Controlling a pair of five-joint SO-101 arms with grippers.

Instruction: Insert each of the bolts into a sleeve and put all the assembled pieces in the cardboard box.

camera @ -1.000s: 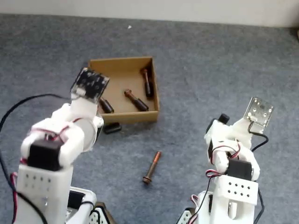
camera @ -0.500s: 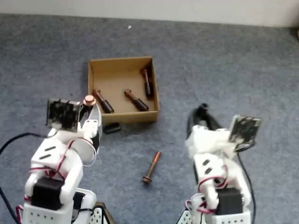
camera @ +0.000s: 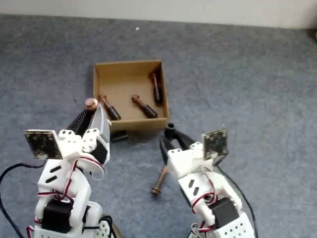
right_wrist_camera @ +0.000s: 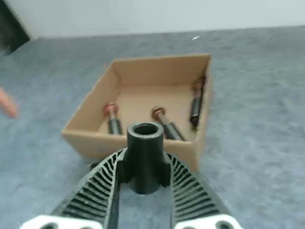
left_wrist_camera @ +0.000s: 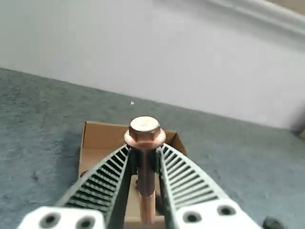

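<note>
A grey carpet [camera: 247, 74] seen from above, with two white robot arms at the near edge. At left, the left gripper [camera: 92, 113] has its ribbed jaws closed narrowly on the shank of a copper-coloured bolt [camera: 90, 103], held head up just beside the near left corner of the cardboard box [camera: 140, 124]. The bolt has a flanged hex head and a smooth shank. Inside the open box lie three assembled pieces [camera: 144, 106], each a copper bolt pushed into a black sleeve, so that part of the job looks done. Just in front of the box, a loose black sleeve [camera: 119, 136] lies on the carpet. Nearer the arms, a loose bolt [camera: 161, 177] lies on the carpet between them. At right, the right gripper [camera: 171, 139] clamps its jaws on a short black sleeve [camera: 170, 131], upright near the box's near right corner, its round bore open at the top. The held bolt and held sleeve are apart and not yet joined. By this count two pairs remain to be assembled and boxed.
</note>
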